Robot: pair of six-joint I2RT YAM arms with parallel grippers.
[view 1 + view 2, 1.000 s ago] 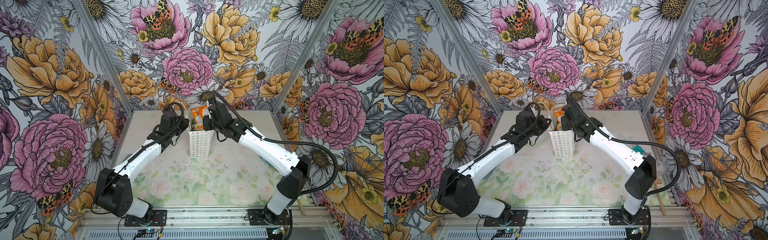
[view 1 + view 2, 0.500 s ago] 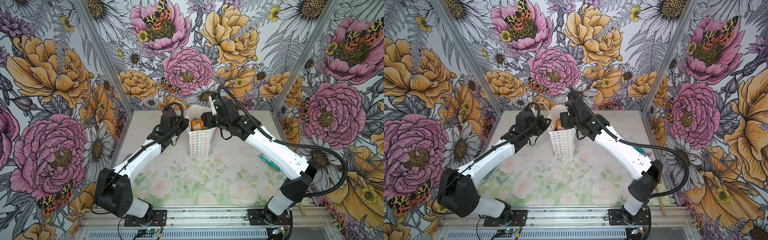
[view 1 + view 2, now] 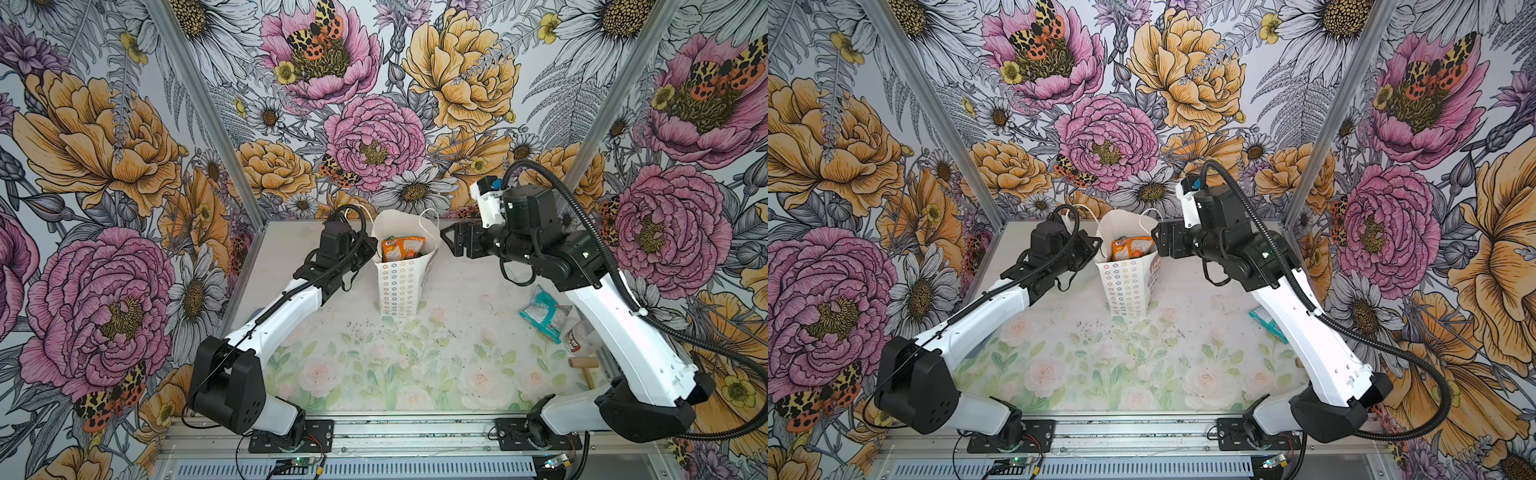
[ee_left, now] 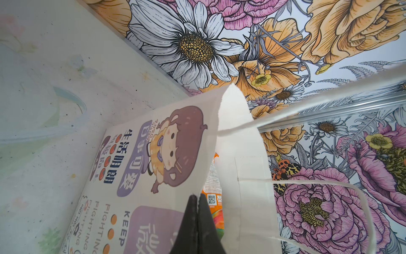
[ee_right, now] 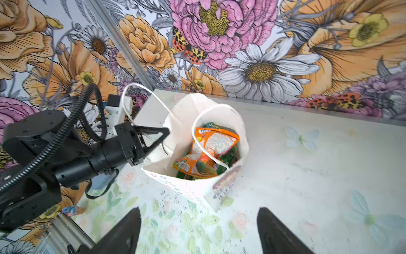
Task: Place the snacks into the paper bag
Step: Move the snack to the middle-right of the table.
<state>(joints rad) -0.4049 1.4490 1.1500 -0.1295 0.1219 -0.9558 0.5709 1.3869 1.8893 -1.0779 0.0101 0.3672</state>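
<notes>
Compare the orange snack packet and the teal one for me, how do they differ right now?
Place: the orange packet sits inside the paper bag; the teal packet lies outside it on the table.
Support: the orange packet rests on green packets; the teal packet rests directly on the tabletop.
Pose: the orange packet is propped at a tilt; the teal packet lies roughly flat.
Both are glossy, crinkled plastic packets.

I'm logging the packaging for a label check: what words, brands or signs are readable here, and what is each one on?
"KEEP", "FIGHTING" (printed twice): on the paper bag, picture side, left wrist view.
"生活明朗": same side; the other Chinese lettering is unclear.
On the orange packet: a QR code; its lettering is too blurred to read.
On the teal packet: print too small to read.
</notes>
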